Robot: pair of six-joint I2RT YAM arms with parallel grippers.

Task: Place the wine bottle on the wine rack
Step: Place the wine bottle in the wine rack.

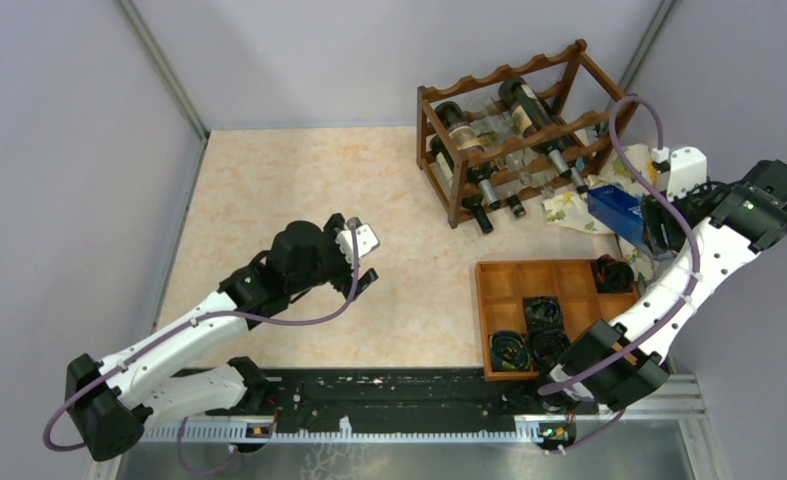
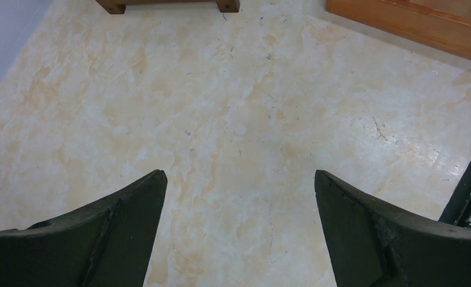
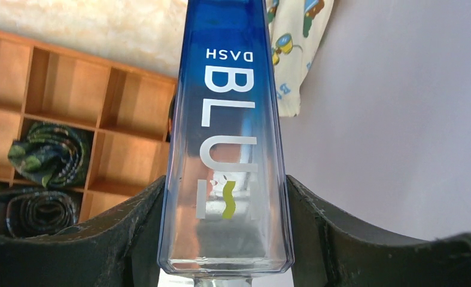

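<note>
Right pincer [image 3: 224, 186] clamps the blue bottle [image 3: 227, 89], one dark finger [image 3: 125, 230] pressed on each flat side. White lettering "BLU" reads sideways and "DASH" upside down. Left: wooden compartment tray [image 3: 98, 128] holding rolled dark fabric [image 3: 47, 152]. Top: marbled table [image 3: 101, 24], patterned cloth [image 3: 295, 48]. Right: grey wall [image 3: 400, 119].

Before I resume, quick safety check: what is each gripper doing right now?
Left gripper: open, holding nothing.
Right gripper: closed on the blue wine bottle.
</note>
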